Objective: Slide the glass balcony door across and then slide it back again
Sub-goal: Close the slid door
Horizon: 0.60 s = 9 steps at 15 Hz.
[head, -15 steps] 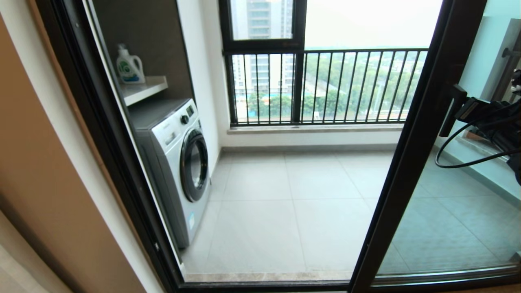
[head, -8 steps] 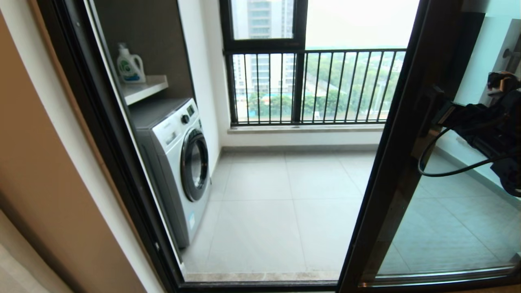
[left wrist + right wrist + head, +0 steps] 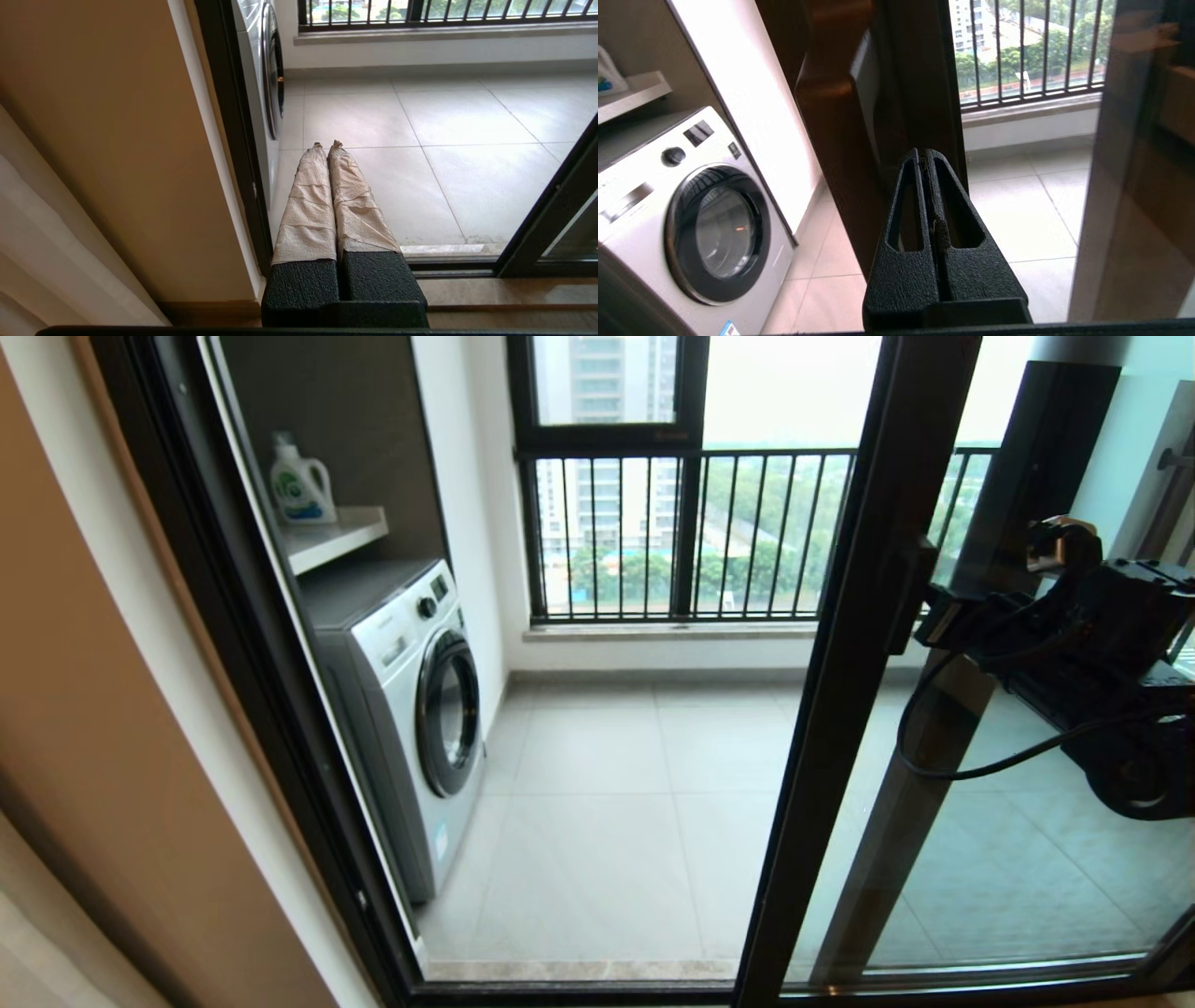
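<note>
The right pincer (image 3: pixel 924 156), clenched on nothing, presses against the handle (image 3: pixel 866 93) on the glass door (image 3: pixel 840 663), which stands partway across the opening. The left pincer (image 3: pixel 326 145), clenched, hangs near the washing machine (image 3: pixel 411 709).

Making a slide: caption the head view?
Right hand at the door handle, doorway partly open, washer beyond.

Open tiled floor (image 3: pixel 644 803) lies ahead of me; the washing machine (image 3: pixel 411 709) blocks the left, the glass balcony door (image 3: pixel 840 691) upright bars the right.
</note>
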Motion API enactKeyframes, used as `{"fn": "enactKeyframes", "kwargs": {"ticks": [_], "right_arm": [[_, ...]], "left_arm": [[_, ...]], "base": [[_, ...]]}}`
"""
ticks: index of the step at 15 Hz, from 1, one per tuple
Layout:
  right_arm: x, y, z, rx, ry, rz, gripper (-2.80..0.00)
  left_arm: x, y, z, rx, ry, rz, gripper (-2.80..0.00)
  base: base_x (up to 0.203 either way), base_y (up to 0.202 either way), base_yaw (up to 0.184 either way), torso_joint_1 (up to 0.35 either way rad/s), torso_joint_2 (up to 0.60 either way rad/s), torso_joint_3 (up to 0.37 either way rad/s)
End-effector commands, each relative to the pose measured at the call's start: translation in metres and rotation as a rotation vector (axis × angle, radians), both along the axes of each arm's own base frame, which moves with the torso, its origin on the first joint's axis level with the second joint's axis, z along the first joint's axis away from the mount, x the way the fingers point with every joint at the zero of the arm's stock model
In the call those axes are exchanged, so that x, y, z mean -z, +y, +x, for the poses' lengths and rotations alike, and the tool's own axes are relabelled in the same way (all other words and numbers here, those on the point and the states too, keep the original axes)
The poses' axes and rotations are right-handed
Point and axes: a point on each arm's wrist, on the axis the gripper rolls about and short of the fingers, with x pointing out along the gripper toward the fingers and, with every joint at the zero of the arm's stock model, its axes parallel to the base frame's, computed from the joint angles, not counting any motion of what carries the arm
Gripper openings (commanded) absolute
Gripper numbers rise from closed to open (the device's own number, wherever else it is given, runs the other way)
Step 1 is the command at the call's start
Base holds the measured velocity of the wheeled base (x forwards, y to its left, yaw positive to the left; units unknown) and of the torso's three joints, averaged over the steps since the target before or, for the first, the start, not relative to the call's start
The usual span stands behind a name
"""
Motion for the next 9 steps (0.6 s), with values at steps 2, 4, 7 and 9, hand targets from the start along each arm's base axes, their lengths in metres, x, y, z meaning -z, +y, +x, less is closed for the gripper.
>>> {"fn": "enactKeyframes", "kwargs": {"ticks": [2, 4, 7, 9], "right_arm": [[0.0013, 0.0062, -0.0015, -0.008, 0.0, 0.003, -2.8], [-0.0002, 0.0062, -0.0024, -0.007, -0.005, 0.004, -2.8], [-0.0013, 0.0067, -0.003, -0.008, -0.008, 0.005, -2.8], [-0.0021, 0.0082, -0.0043, -0.012, -0.009, 0.005, -2.8]], "left_arm": [[0.0004, 0.0, 0.0001, -0.001, 0.002, 0.001, -2.8], [0.0004, 0.0, 0.0001, 0.0, 0.002, 0.001, -2.8], [0.0004, 0.0, 0.0001, -0.001, 0.002, 0.001, -2.8], [0.0004, 0.0, 0.0001, 0.0, 0.002, 0.001, -2.8]], "base": [[0.0, 0.0, 0.0, 0.0, 0.0, 0.0], [0.0, 0.0, 0.0, 0.0, 0.0, 0.0], [0.0, 0.0, 0.0, 0.0, 0.0, 0.0], [0.0, 0.0, 0.0, 0.0, 0.0, 0.0]]}}
